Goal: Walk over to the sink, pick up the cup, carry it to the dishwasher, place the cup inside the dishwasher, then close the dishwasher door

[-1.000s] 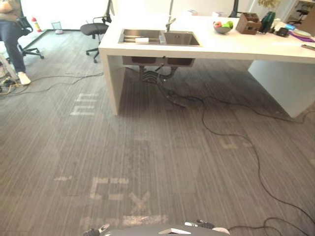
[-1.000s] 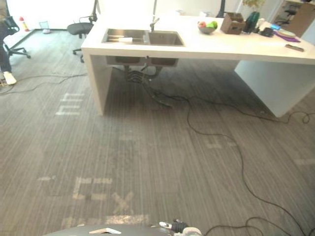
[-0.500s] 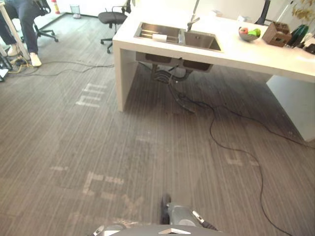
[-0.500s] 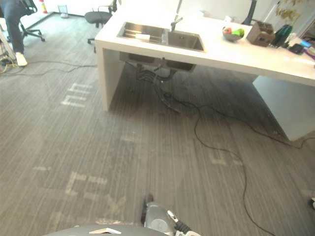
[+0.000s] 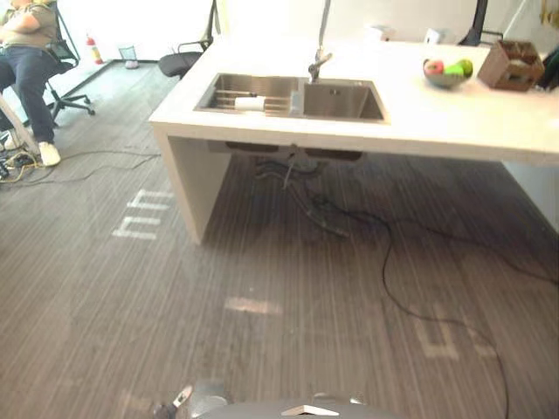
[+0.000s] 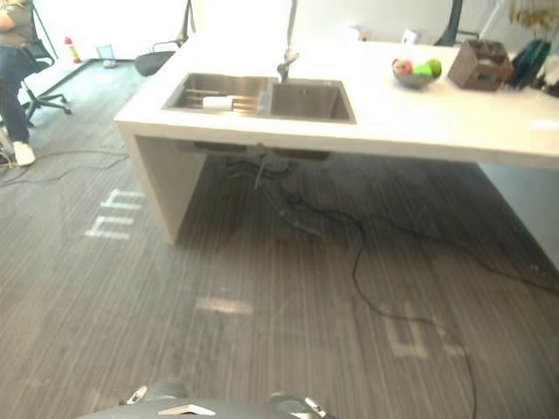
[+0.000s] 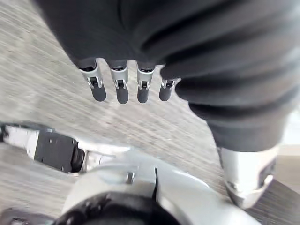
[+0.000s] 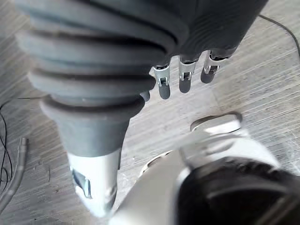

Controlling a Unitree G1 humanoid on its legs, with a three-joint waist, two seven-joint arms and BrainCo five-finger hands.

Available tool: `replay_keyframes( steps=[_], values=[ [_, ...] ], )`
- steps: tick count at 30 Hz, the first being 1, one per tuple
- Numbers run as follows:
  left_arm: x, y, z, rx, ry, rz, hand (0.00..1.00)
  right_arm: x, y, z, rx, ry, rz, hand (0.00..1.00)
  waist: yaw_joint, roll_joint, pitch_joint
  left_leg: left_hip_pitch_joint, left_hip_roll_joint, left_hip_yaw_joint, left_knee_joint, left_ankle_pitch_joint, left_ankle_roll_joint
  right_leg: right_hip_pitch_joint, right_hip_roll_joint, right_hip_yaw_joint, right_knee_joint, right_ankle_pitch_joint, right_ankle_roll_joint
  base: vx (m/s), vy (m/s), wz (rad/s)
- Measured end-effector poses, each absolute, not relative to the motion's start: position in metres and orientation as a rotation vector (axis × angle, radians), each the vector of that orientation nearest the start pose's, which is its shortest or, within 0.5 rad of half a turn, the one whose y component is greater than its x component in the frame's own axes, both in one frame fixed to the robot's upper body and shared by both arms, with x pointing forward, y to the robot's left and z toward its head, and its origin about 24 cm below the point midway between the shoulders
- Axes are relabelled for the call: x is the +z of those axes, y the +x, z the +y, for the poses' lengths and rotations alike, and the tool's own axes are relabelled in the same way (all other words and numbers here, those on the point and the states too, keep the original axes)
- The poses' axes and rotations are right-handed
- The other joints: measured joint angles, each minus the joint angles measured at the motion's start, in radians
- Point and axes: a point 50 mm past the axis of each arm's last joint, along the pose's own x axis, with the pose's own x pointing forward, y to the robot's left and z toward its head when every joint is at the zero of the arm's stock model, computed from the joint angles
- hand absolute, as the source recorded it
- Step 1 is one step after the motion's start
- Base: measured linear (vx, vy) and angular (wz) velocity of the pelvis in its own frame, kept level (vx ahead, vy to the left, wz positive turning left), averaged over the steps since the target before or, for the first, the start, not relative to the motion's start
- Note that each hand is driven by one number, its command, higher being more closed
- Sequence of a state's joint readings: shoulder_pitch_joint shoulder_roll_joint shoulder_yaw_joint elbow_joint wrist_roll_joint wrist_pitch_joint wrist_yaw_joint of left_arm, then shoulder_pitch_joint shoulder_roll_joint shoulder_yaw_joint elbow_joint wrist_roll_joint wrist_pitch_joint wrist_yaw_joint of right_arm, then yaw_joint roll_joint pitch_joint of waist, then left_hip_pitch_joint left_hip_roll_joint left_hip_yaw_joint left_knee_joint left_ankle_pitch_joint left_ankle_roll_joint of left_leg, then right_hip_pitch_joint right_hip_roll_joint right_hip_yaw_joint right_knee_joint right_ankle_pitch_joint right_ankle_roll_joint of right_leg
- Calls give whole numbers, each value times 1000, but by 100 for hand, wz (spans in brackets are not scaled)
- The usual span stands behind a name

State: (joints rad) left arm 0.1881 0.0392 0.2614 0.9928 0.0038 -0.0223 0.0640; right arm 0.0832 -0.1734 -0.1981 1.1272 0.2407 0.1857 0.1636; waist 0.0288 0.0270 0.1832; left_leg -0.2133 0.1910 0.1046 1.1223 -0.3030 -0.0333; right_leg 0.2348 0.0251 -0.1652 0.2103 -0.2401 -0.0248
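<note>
A steel double sink [image 5: 295,99] is set into a white counter [image 5: 454,127] ahead of me, with a tall tap [image 5: 320,54] behind it. A small white cup-like thing [image 5: 250,103] lies on its side on a rack in the sink's left basin. My left hand [image 7: 122,89] hangs over the grey carpet, fingers straight, holding nothing. My right hand [image 8: 183,80] hangs the same way, relaxed and empty. Both hands are far from the sink.
A bowl of fruit [image 5: 444,72] and a brown box [image 5: 514,63] stand on the counter to the right. A black office chair [image 5: 185,61] is beyond the counter's left end. A person [image 5: 26,61] sits at far left. Cables [image 5: 349,218] trail under the counter.
The whole view has shifted as the camera moved toward the counter; the sink shows larger and more central. Nothing on the counter has moved.
</note>
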Motion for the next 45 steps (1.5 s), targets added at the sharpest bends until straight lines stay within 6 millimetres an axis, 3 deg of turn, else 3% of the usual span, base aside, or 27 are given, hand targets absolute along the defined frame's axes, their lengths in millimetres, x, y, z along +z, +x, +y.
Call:
replay_keyframes(
  steps=[2,3,4,5,6,8,11,13,14,16,17,18,19,21,23,25,27,29,30,31,32,33,37,39,41,43,45],
  values=[
    [-159,70,208,352,10,1066,0,-165,73,-224,-276,326,1278,0,13,-9,24,-57,-57,105,-273,-10,16,51,-37,19,-15,-5,9,511,72,-49],
    [-157,74,207,340,38,1033,0,-164,78,-225,-274,329,1262,0,16,-3,24,-64,-83,129,-479,61,18,60,-47,25,-10,-20,28,508,101,-56],
    [-154,79,202,321,52,994,0,-162,80,-229,-277,319,1249,0,25,22,24,-51,-98,115,-738,197,15,73,-42,45,-5,-49,37,581,183,-67],
    [-153,82,199,313,56,969,0,-160,87,-231,-273,308,1228,0,39,32,33,-12,-116,125,-811,343,115,101,-45,82,-13,-86,50,534,212,-35],
    [-146,97,208,321,68,893,0,-160,95,-219,-228,320,1213,0,21,-6,35,-15,-148,140,-823,320,88,108,-59,131,-43,-79,22,500,215,-14],
    [-137,120,206,319,61,784,0,-159,104,-216,-204,311,1196,0,30,-1,46,-56,-150,144,-753,259,105,92,-46,156,-51,-50,15,325,132,6],
    [-123,148,190,259,77,648,0,-160,105,-210,-176,298,1207,0,25,-4,47,-37,-193,143,-739,219,130,74,-87,171,31,-42,25,268,105,15],
    [-105,167,167,169,88,522,0,-161,100,-208,-176,304,1224,0,25,-23,29,2,-233,152,-737,172,142,38,-126,182,190,-59,78,356,109,9],
    [-92,178,157,132,89,444,0,-163,96,-203,-178,325,1237,0,26,-46,7,18,-258,159,-738,144,156,-12,-153,178,330,-57,136,403,98,6],
    [-67,197,148,109,79,316,0,-163,94,-203,-199,339,1235,0,21,-71,-6,70,-281,159,-744,110,162,-119,-184,178,583,58,233,341,91,-1],
    [-50,209,146,101,73,241,0,-164,91,-203,-205,343,1242,0,20,-77,-7,135,-291,155,-775,96,161,-192,-219,159,755,220,239,276,86,-8],
    [-41,213,146,104,73,204,0,-164,89,-204,-213,348,1241,0,20,-76,-6,171,-300,152,-802,95,158,-235,-246,130,849,230,201,421,116,-10],
    [-22,221,144,121,63,123,0,-163,84,-209,-228,339,1235,0,7,-76,-13,267,-307,141,-880,100,148,-309,-293,47,987,180,102,328,84,-5],
    [3,230,145,163,75,11,0,-162,82,-211,-250,370,1207,0,-8,-63,-26,355,-294,120,-964,108,133,-394,-293,-27,976,106,44,345,34,10],
    [40,246,145,192,67,-143,0,-160,86,-213,-292,406,1169,0,-26,-54,-24,411,-272,92,-1008,116,120,-482,-255,-75,785,20,47,402,-65,39],
    [62,253,143,196,47,-234,0,-160,86,-216,-326,399,1159,0,-39,-37,-15,439,-243,79,-1000,119,109,-489,-215,-109,544,8,46,403,-121,39],
    [91,257,140,194,23,-354,0,-161,80,-219,-345,387,1167,0,-49,-8,-14,480,-193,50,-993,90,49,-470,-137,-94,100,140,66,488,-182,47],
    [105,257,139,193,16,-415,0,-162,75,-217,-345,389,1178,0,-55,-14,-16,531,-177,25,-1003,50,15,-461,-125,-20,-66,242,75,443,-233,55],
    [107,255,136,190,29,-429,0,-163,70,-217,-344,384,1192,0,-51,-31,-28,570,-171,10,-1000,8,-7,-461,-125,13,-62,311,71,656,-363,41],
    [106,254,136,194,47,-430,0,-162,70,-220,-342,370,1194,0,-51,-21,-30,589,-157,9,-998,-7,-24,-463,-116,13,-28,362,55,586,-332,25],
    [104,252,130,190,65,-428,0,-160,70,-230,-344,332,1191,0,-54,23,-40,599,-112,12,-983,-26,-55,-481,-85,-6,46,352,34,690,-387,19],
    [106,252,121,163,91,-447,0,-159,72,-235,-337,294,1193,0,-54,51,-43,596,-77,26,-949,-15,-69,-491,-67,-29,100,291,16,550,-317,21],
    [111,249,110,126,148,-474,0,-159,73,-233,-299,244,1218,0,-62,49,-46,516,-17,20,-656,82,-72,-442,-31,-42,190,148,-18,429,-305,0],
    [120,245,110,115,148,-505,0,-159,71,-236,-295,231,1248,0,-54,62,-39,285,78,3,-183,258,-44,-343,23,-40,119,126,-40,361,-231,-17],
    [119,245,111,95,165,-491,0,-160,67,-237,-285,220,1277,0,-44,60,-26,192,114,32,-38,187,-16,-242,38,-39,57,120,-50,370,-151,-10],
    [115,243,114,70,197,-469,0,-162,57,-235,-272,210,1329,0,-27,42,-23,170,118,124,-158,104,-6,-117,28,-33,-39,135,-47,337,-122,-17],
    [118,243,115,43,216,-484,0,-163,56,-235,-251,195,1350,0,-19,40,-24,159,98,180,-421,87,-3,-77,16,-22,-90,142,-46,361,-59,-22]
  ],
)
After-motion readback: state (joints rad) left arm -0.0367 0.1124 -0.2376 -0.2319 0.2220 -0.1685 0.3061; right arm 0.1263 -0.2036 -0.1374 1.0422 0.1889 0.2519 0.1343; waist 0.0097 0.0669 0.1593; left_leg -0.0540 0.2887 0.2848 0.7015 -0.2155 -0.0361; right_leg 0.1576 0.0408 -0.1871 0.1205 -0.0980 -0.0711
